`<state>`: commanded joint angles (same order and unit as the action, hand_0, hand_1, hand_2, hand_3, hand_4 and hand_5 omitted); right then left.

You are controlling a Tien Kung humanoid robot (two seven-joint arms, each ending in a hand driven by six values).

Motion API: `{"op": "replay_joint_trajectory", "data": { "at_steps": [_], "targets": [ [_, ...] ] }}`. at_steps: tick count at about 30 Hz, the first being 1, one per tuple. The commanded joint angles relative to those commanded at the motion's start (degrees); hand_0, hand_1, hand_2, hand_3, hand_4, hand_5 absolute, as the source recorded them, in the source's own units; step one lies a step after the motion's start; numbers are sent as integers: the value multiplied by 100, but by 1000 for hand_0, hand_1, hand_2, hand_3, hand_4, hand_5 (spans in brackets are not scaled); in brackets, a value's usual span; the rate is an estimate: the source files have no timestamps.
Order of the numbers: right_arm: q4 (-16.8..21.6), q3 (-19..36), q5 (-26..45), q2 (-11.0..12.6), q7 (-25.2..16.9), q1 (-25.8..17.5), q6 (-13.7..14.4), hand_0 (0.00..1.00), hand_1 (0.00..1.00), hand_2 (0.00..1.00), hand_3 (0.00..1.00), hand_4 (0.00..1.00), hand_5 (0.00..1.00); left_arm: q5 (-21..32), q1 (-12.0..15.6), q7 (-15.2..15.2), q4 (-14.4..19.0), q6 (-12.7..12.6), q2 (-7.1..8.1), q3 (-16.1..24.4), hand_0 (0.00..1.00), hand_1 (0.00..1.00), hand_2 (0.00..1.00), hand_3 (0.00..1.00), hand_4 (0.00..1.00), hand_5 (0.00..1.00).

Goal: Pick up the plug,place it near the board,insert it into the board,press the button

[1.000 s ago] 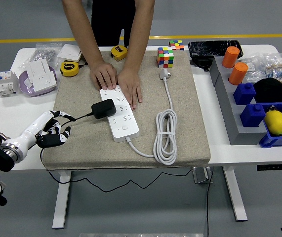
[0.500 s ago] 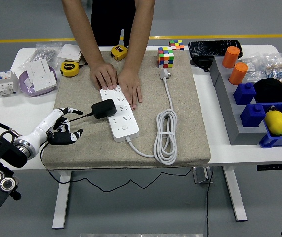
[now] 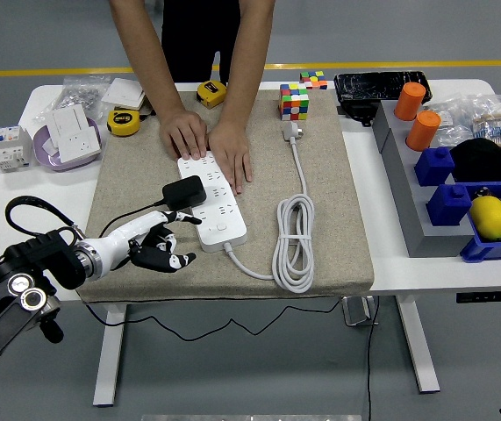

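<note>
Since before, the left hand (image 3: 158,246) moved right toward the board (image 3: 213,197), fingers spread, holding nothing; the plug (image 3: 184,193) sits in the board; a person's hands (image 3: 208,145) press its far end.

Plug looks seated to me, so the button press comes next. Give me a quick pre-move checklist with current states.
1. Black plug sits on the white power strip: ok, though how deep it is seated cannot be told.
2. Strip held steady: ok, the person's hands press its far end.
3. Left robot hand free: ok, fingers spread, holding nothing.
4. Robot hand placed for the press: not ok, it hangs left of the strip's near end, off the button.
5. Path to the button clear: ok, only beige mat between.
6. Right robot hand: cannot tell, out of view.
</note>
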<state>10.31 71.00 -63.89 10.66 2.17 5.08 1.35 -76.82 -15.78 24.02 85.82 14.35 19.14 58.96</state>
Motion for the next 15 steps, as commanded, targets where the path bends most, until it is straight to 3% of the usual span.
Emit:
{"op": "replay_joint_trajectory", "data": {
  "at_steps": [8,15],
  "targets": [
    [0,-29,-6,14,5,33,-3,998,794,721,731,998,852,7,-413,34,-424,45,-272,-268,128,2,166,883,665,2],
    [0,-16,-9,17,9,42,-2,998,794,721,731,998,855,-65,-540,144,-612,110,-320,-365,128,3,166,880,667,2]
  ]
}}
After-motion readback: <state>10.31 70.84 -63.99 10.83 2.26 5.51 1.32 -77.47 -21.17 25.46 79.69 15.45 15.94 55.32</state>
